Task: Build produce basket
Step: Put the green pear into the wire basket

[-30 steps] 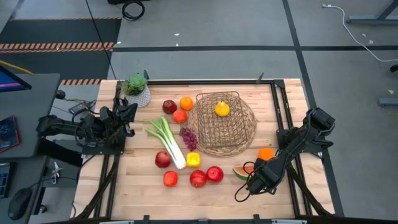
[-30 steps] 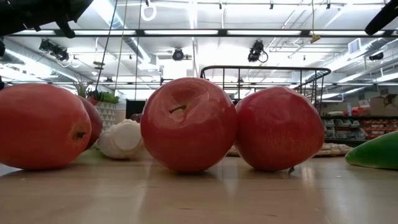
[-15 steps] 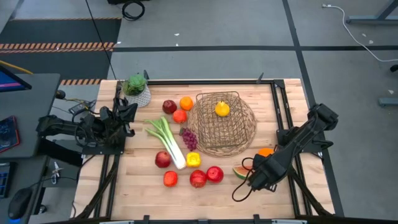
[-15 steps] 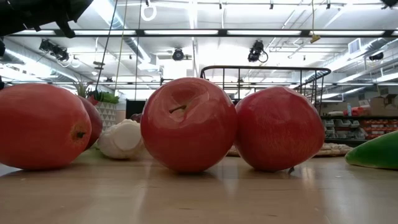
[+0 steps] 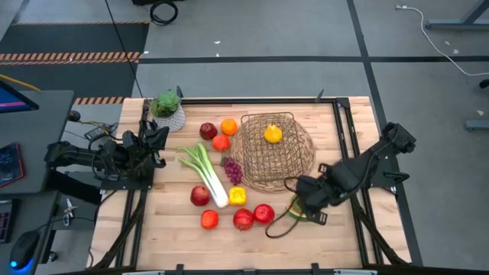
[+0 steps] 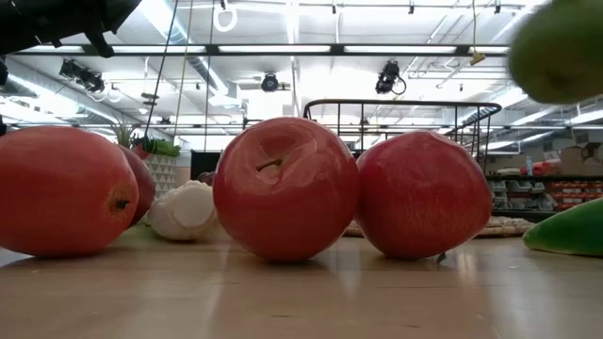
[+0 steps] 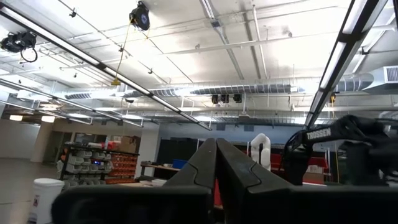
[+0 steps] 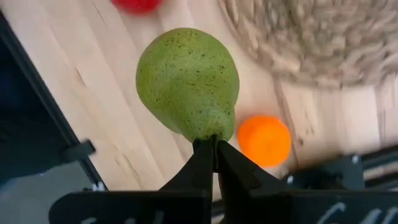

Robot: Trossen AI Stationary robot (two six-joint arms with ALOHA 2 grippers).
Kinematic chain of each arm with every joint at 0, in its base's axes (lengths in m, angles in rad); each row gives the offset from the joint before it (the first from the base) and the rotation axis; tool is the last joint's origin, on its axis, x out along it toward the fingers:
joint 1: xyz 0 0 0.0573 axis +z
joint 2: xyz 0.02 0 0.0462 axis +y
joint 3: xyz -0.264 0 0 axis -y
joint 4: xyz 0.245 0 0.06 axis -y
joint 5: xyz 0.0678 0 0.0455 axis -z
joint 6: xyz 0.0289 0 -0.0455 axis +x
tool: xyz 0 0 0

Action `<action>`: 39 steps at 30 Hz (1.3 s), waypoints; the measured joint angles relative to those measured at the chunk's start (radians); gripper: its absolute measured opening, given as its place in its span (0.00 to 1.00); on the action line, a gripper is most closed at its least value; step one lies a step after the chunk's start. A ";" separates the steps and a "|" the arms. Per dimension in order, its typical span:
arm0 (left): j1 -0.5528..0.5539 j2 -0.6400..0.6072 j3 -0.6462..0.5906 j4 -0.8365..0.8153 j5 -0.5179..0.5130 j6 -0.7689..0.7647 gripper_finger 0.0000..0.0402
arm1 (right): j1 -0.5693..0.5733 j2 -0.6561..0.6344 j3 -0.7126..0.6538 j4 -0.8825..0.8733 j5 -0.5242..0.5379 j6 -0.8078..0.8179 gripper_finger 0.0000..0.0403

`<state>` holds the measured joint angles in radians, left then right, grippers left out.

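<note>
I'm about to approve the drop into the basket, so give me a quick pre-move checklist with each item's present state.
1. Right claw shut on the pear, pinched at its narrow end: ok.
2. Pear lifted off the table: ok.
3. Pear over the basket: not ok, it hangs beside the near rim, above the watermelon slice.
4. Room in the basket: ok, only a round yellow fruit lies inside.
5. Left claw shut, parked at the table's left edge: ok.

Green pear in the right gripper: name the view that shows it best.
The right wrist view: the green pear fills it, pinched at its narrow end by the shut right gripper. The low view catches only a blurred edge; the high view hides it under the arm; the left wrist view misses it.
</note>
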<state>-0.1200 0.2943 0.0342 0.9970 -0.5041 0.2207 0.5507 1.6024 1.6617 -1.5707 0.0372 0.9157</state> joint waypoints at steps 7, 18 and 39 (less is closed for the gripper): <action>0.000 0.000 0.000 0.000 0.000 0.000 0.04 | -0.124 0.000 0.106 0.000 0.071 -0.192 0.04; 0.000 0.000 0.000 0.001 0.000 0.001 0.05 | -0.408 0.014 0.145 0.002 0.159 -0.419 0.04; 0.000 0.000 0.000 0.016 0.000 0.001 0.05 | -0.693 0.396 0.143 -0.001 0.155 -0.780 0.04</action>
<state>-0.1200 0.2943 0.0342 1.0130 -0.5041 0.2218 -0.1424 1.9985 1.8050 -1.5715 0.1923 0.1361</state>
